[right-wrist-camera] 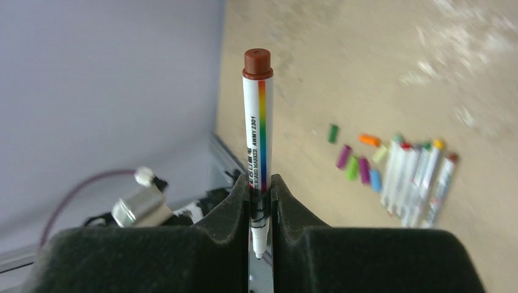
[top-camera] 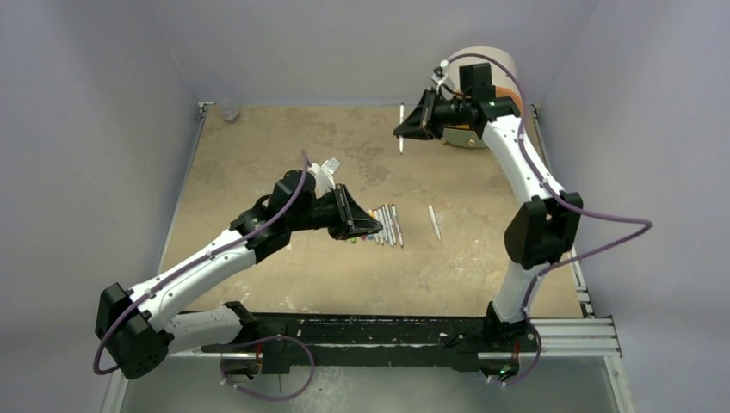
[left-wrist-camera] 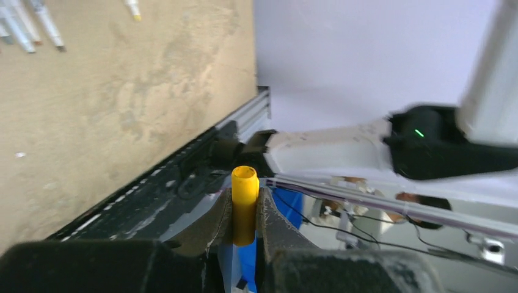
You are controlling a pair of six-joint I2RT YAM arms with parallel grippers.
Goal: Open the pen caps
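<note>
My left gripper (left-wrist-camera: 245, 196) is shut on a loose yellow pen cap (left-wrist-camera: 245, 183), whose open end points away from the jaws. In the top view this gripper (top-camera: 372, 227) hangs just left of a row of white pens (top-camera: 387, 225). My right gripper (right-wrist-camera: 259, 183) is shut on a white pen (right-wrist-camera: 257, 122) with a brown end cap; its bare tip shows between the jaws. It holds that pen (top-camera: 401, 129) above the table's far side. Several loose pen caps (right-wrist-camera: 354, 165) in green, orange, magenta and blue lie beside the row of pens (right-wrist-camera: 415, 180).
A single pen (top-camera: 435, 222) lies apart, right of the row. The round cream-and-orange drawer unit (top-camera: 495, 69) stands at the back right behind the right arm. A small clear object (top-camera: 229, 112) sits at the back left corner. A black rail (top-camera: 387, 331) runs along the near edge.
</note>
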